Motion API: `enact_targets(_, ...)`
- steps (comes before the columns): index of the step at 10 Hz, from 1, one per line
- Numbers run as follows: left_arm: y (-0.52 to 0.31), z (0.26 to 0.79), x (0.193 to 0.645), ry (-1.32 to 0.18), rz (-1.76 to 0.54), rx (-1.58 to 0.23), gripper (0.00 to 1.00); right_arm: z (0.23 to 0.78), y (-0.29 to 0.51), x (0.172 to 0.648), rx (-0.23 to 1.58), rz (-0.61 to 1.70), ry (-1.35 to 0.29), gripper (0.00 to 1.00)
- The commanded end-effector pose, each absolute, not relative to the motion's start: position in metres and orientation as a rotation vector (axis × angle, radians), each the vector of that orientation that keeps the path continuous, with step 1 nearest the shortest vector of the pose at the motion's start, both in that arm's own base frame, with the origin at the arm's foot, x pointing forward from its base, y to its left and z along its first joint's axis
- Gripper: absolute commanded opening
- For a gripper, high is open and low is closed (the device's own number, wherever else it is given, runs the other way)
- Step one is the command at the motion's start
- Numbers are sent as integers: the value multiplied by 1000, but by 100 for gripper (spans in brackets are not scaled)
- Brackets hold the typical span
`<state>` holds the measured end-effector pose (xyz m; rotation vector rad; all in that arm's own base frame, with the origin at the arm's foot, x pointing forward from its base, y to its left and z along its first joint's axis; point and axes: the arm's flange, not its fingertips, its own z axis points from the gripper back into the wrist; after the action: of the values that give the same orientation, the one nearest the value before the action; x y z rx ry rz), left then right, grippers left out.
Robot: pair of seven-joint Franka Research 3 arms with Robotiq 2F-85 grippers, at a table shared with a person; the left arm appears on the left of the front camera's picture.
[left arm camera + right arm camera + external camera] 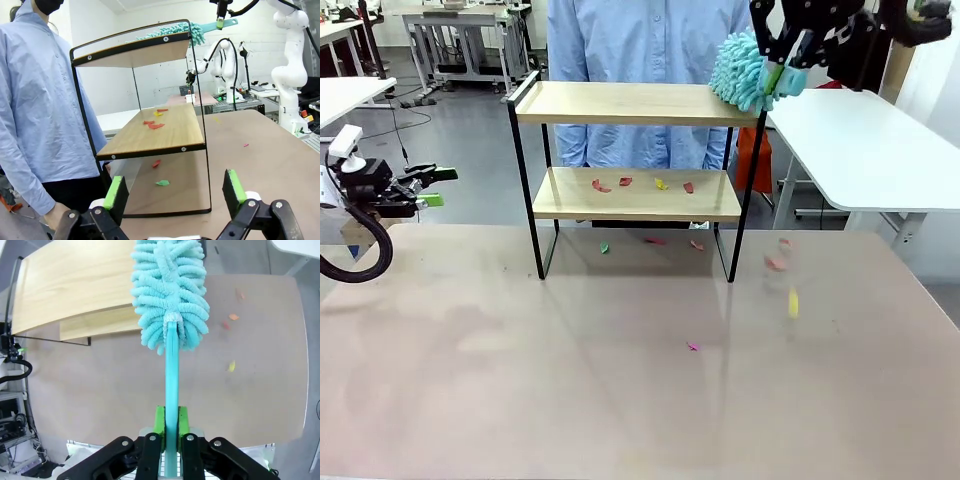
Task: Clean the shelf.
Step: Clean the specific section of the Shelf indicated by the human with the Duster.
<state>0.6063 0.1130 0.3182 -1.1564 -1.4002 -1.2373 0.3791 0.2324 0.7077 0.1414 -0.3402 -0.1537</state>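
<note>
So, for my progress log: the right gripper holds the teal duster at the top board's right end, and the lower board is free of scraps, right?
No: the front view shows red and yellow scraps on the lower board. The right gripper does hold the duster at the top board's right end.

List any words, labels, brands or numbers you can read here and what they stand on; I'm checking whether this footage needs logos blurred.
No readable text in any view.
The shelf, teal duster, coloured scraps and table: no print on them.
Small dark box on a far table in the left wrist view: too small to tell whether it bears any text.
</note>
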Motion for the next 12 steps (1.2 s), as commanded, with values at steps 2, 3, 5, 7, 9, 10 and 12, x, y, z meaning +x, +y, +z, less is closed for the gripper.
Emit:
enact_targets(2, 113, 321, 605, -1412, -1247, -1148, 100, 708, 234, 382, 158, -181, -338, 13)
enact_targets(3, 113, 321, 605, -1412, -1247, -1148, 100, 705, 233, 382, 139, -155, -335, 13)
enact_targets(5, 113, 321, 605, -1412, -1247, -1148, 100, 732, 216, 366, 128, -75, -398, 13)
enact_targets(7, 113, 321, 605, -1412, -1247, -1148, 100, 748, 209, 357, 151, 5, -413, 13)
enact_targets(9, 113, 321, 605, -1412, -1247, -1148, 100, 763, 210, 343, 185, 119, -414, 13)
enact_targets(10, 113, 321, 605, -1412, -1247, -1148, 100, 769, 207, 340, 227, 211, -368, 13)
enact_targets(12, 113, 321, 605, -1412, -1247, -1148, 100, 776, 199, 331, 305, 513, -237, 13)
